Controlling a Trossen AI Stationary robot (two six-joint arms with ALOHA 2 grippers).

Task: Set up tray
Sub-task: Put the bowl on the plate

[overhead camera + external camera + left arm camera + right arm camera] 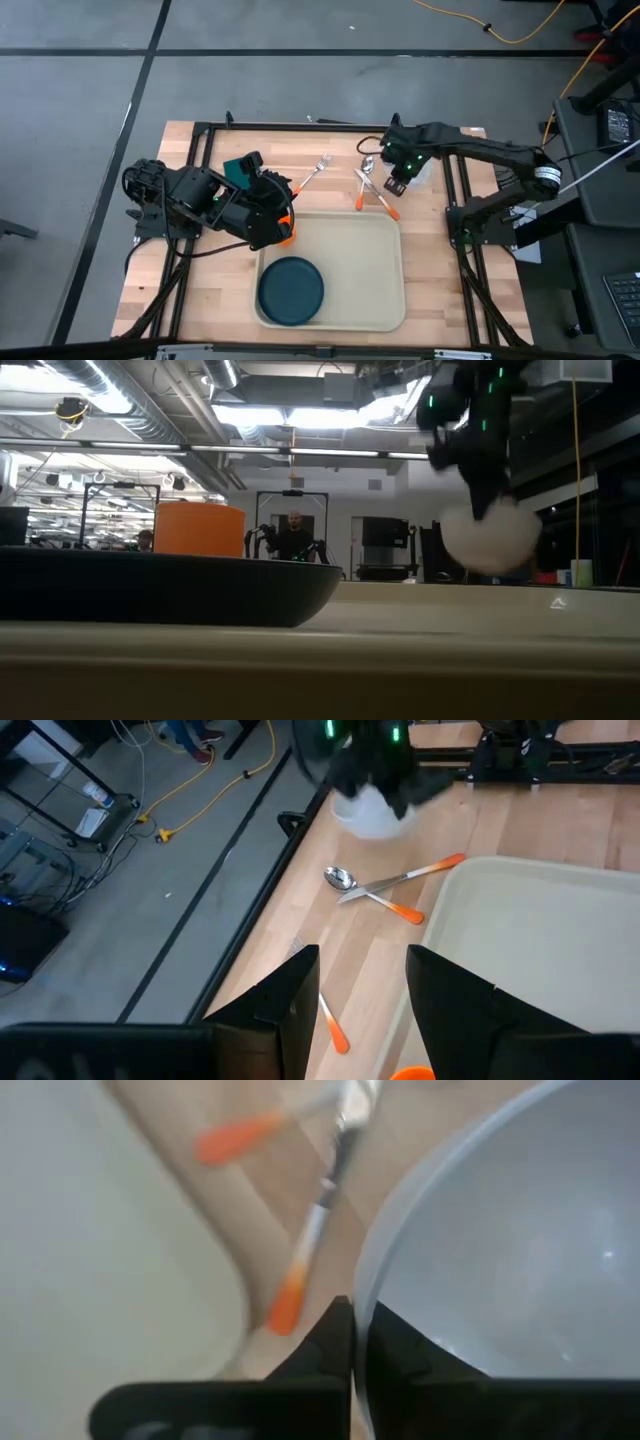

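The cream tray lies on the table's near half, with a dark teal plate on its near-left part. My right gripper is over the table just past the tray's far right corner, shut on a white bowl. My left gripper hangs open at the tray's far left corner, right above an orange cup. It does not touch the cup. My right gripper pinches the white bowl's rim, one finger inside the bowl and one finger outside. It comes from above, pointing down. The bowl hangs below the gripper, lifted clear of the table.
An orange-handled spoon and knife lie crossed on the wood left of the bowl, beside the tray's far edge. An orange-handled fork lies farther left. A dark green napkin sits by my left arm. The tray's right half is bare.
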